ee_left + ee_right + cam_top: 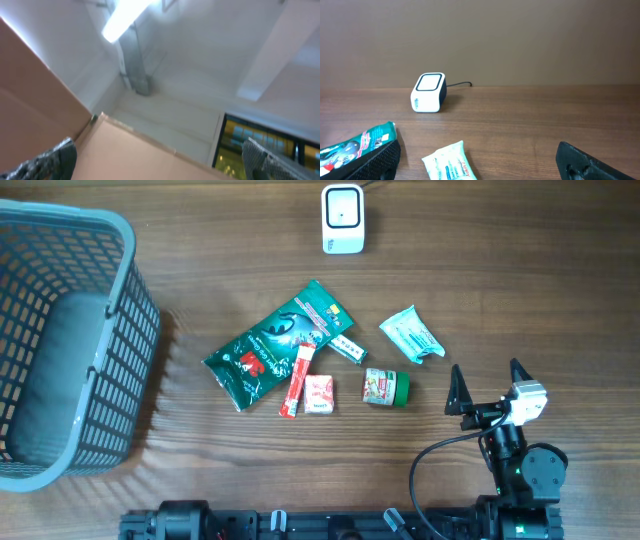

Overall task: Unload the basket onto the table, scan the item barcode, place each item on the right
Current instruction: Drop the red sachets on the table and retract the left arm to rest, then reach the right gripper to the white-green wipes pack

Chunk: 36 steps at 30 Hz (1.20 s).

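Note:
Several items lie mid-table: a green snack bag (275, 345), a red stick sachet (297, 381), a small pink box (319, 394), a green-lidded jar (385, 387) and a white wipes pack (412, 335). The white barcode scanner (342, 218) stands at the far edge. My right gripper (486, 370) hovers open, right of the jar and just below the wipes pack, holding nothing. In its wrist view the wipes pack (449, 162) lies between the spread fingers, with the scanner (427, 93) beyond. My left gripper (160, 165) is open, empty and aimed at the ceiling.
A grey plastic basket (125, 330) fills the table's left side. A thin white and teal packet (347, 347) lies by the green bag's right corner. The scanner's cable runs off the far edge. The right arm's black cable (430, 455) loops at the near edge.

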Tool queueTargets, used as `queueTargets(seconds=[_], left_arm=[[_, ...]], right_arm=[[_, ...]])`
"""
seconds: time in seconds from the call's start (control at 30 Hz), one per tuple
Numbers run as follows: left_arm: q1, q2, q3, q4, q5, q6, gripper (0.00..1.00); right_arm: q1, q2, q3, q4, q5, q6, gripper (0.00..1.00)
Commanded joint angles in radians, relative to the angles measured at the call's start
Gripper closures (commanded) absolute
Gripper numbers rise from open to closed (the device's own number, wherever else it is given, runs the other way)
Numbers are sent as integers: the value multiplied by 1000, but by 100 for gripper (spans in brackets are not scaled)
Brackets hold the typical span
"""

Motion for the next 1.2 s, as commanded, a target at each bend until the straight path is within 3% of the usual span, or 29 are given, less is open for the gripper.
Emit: queueTargets(seconds=[0.0, 0.07, 0.17, 0.4, 0.6, 0.83, 1.0, 1.17], left_arm=[[5, 0, -113, 11, -136, -14, 0], [5, 0, -157, -136, -101, -127, 0], [5, -1, -256, -219, 26, -126, 0], [5, -1, -750, -82, 331, -2, 0], [5, -1, -1014, -45, 424, -2, 0], [5, -1, -1048, -199, 423, -6, 0], [5, -1, -1048, -504, 423, -6, 0], [5, -1, -1048, -506, 423, -6, 0]], right_arm=[[-2, -3, -1, 4, 2, 11, 0], [-2, -3, -1, 4, 2, 11, 0], [-2, -3, -1, 4, 2, 11, 0], [-2, -3, -1, 4, 2, 11, 0], [-2, -3, -1, 4, 2, 11, 0], [-2, -3, -1, 4, 2, 11, 0], [-2, -3, -1, 4, 2, 11, 0], [-2, -3, -1, 5, -1, 40, 0]])
